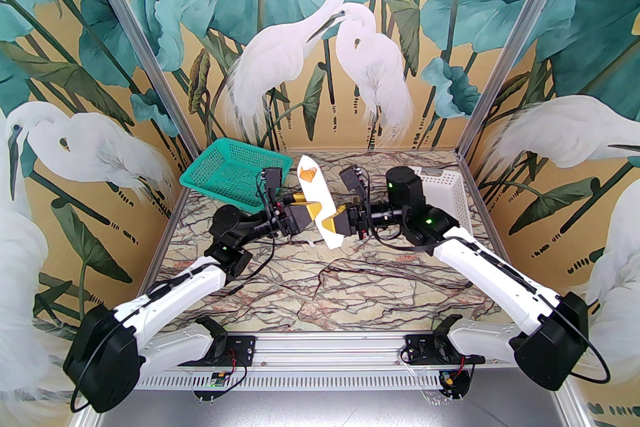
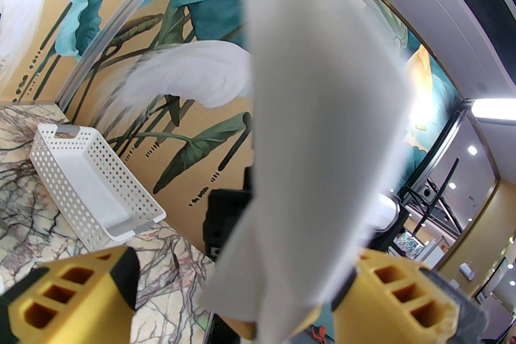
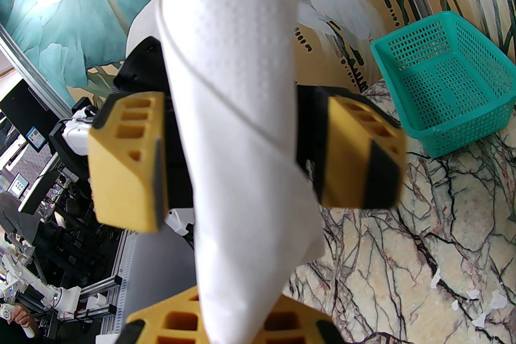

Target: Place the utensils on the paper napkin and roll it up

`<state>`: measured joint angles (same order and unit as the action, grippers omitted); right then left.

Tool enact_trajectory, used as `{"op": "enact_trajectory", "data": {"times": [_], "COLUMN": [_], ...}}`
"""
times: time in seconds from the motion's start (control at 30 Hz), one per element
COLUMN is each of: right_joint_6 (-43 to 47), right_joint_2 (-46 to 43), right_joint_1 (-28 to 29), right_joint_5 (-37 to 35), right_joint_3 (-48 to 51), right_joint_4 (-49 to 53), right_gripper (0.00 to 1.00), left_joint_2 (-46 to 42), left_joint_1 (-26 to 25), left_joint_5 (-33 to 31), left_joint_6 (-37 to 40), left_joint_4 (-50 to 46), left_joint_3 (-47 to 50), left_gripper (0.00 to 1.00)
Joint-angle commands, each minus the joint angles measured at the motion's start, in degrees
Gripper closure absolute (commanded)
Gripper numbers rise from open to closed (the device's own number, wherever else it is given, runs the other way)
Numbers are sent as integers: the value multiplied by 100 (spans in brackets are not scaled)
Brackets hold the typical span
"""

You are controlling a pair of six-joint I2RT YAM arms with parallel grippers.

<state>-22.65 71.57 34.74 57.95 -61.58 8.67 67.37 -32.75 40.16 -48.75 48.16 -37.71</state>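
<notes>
Mid-table, the right gripper clamps the near end of the rolled paper napkin, likely so it cannot unwind. The left gripper straddles the roll, jaws wide, holding nothing. Orange-brown at the far tip suggests the utensils inside.

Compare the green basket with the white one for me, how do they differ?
The green basket sits far left, wide with flared mesh walls; the white basket sits far right, narrower, with straight walls of round holes and grey handles. Both are perforated plastic on the marble table.
</notes>
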Motion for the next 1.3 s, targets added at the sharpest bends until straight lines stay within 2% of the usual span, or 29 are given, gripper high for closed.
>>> {"op": "enact_trajectory", "data": {"times": [0.0,0.23,0.47,0.77,1.27], "right_joint_6": [94,143,252,112,108], "right_joint_2": [125,221,138,-1,-245], "right_joint_1": [83,130,126,-89,-348], "right_joint_5": [41,5,-319,-513,-676], "right_joint_3": [-90,-91,-75,63,164], "right_joint_4": [-153,-102,109,62,159], "right_gripper": [100,100,100,100,100], "left_joint_2": [171,353,523,505,522], "left_joint_1": [-141,-213,-214,-207,-214], "left_joint_5": [347,377,587,766,1070], "left_joint_6": [-169,-315,-614,-783,-961], "left_joint_4": [550,863,1315,1319,1224], "left_joint_3": [-264,-383,-447,-447,-474], "left_gripper": [20,27,40,52,57]}}
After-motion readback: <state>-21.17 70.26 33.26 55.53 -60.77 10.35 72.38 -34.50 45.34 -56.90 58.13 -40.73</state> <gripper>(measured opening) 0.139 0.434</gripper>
